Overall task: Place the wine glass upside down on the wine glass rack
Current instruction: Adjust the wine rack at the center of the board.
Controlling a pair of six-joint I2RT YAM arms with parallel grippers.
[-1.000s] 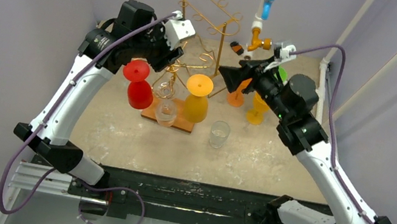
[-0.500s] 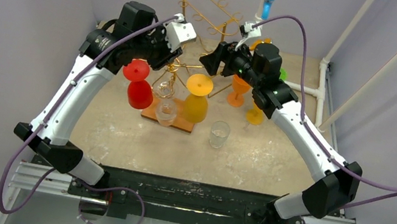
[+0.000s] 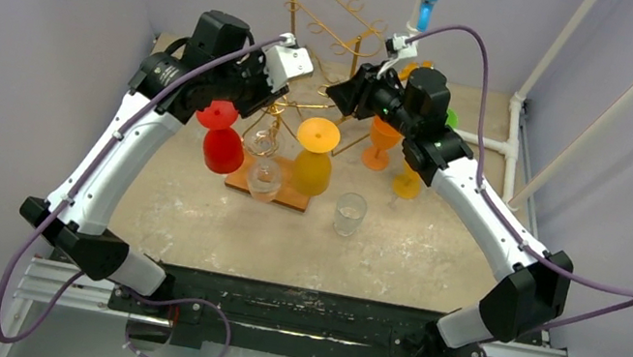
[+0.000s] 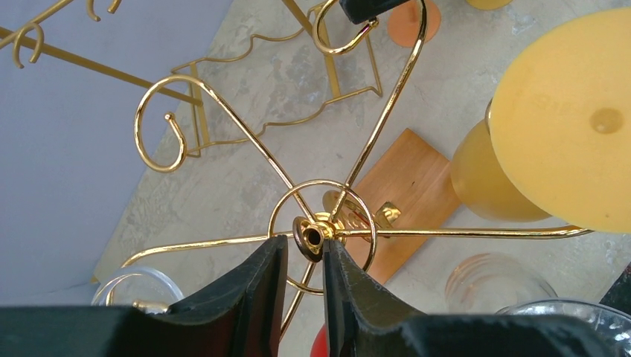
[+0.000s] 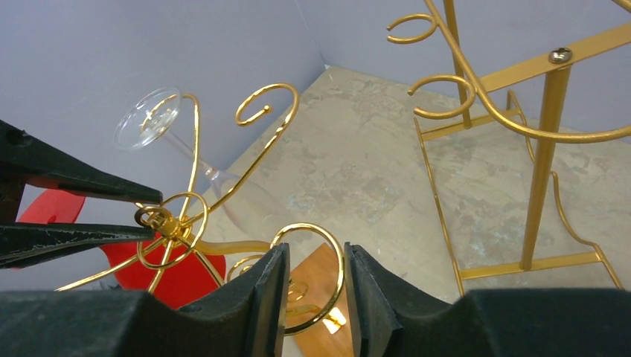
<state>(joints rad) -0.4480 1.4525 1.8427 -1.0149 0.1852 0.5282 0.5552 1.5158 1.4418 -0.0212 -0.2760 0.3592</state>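
Clear glass, foot up and tilted: the wine glass (image 5: pixel 146 116) already hangs on an arm of the gold rack (image 4: pixel 405 175), so it looks placed. Neither gripper carries a glass. The left gripper (image 4: pixel 305 249) is closing on the rack's hub (image 4: pixel 311 236). The right gripper (image 5: pixel 314 254) straddles a curled hook (image 5: pixel 343 271), and I cannot tell whether it presses. A pull or twist from either arm could rock the rack and shake loose the tilted glass, the red glass (image 3: pixel 221 150) or the yellow glass (image 3: pixel 313 166). Both wrist views show the clear foot caught in the wire. Only the top view shows another clear glass (image 3: pixel 349 212) standing on the table (image 3: pixel 438 249).
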